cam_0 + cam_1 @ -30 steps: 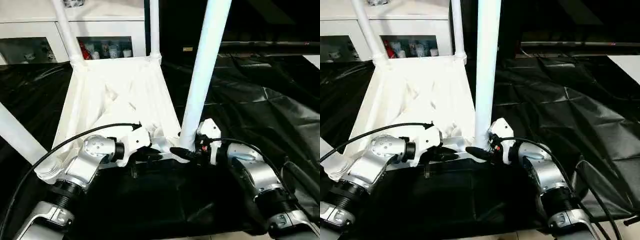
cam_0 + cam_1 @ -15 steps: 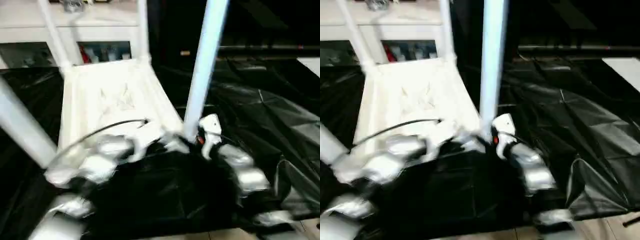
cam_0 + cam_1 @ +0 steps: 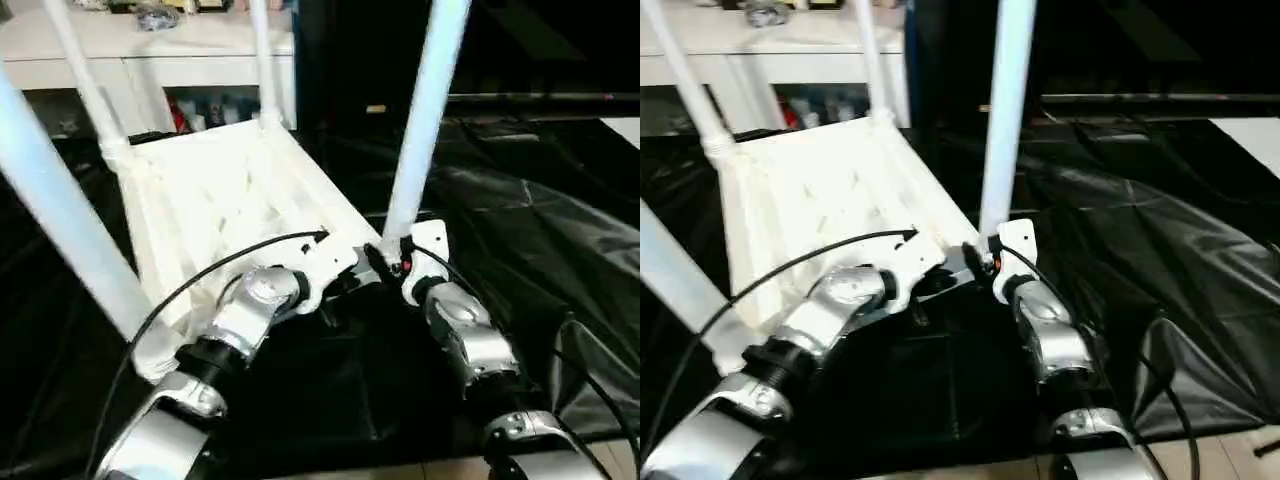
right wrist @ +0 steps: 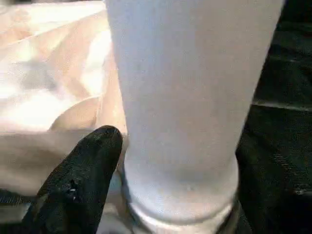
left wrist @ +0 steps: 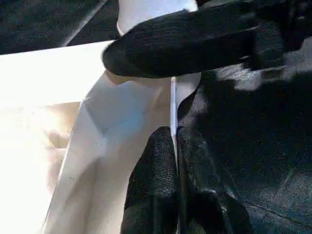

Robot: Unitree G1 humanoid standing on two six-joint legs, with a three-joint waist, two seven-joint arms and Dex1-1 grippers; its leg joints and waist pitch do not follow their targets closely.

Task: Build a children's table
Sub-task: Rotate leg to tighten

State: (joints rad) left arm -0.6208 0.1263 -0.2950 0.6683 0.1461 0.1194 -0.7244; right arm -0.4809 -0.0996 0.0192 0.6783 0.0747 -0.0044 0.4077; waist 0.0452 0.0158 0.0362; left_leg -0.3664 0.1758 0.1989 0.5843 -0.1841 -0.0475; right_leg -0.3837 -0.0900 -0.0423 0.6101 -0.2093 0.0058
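On the black-draped work table (image 3: pixel 520 230), the upside-down children's table (image 3: pixel 215 195) has its legs up. Your left gripper (image 5: pixel 174 146) pinches the near rim shut; the right gripper (image 3: pixel 380 265) brackets the near-right leg (image 3: pixel 425 110), grip unclear. Screw the leg into the socket.

Both silver forearms reach forward and inward, their wrists converging near the middle of the head view. The left arm rises from about 7 o'clock toward 1 o'clock, a black cable arching over its elbow; its left pincer (image 5: pixel 175 161) has the two black fingers (image 5: pixel 156 170) pressed together with only a thin white edge between them. The right arm rises from about 5 o'clock toward 11 o'clock, its right pincer (image 3: pixel 378 262) pointing toward the left one. One black finger (image 4: pixel 78 180) of it lies alongside a white tube, the other hidden.
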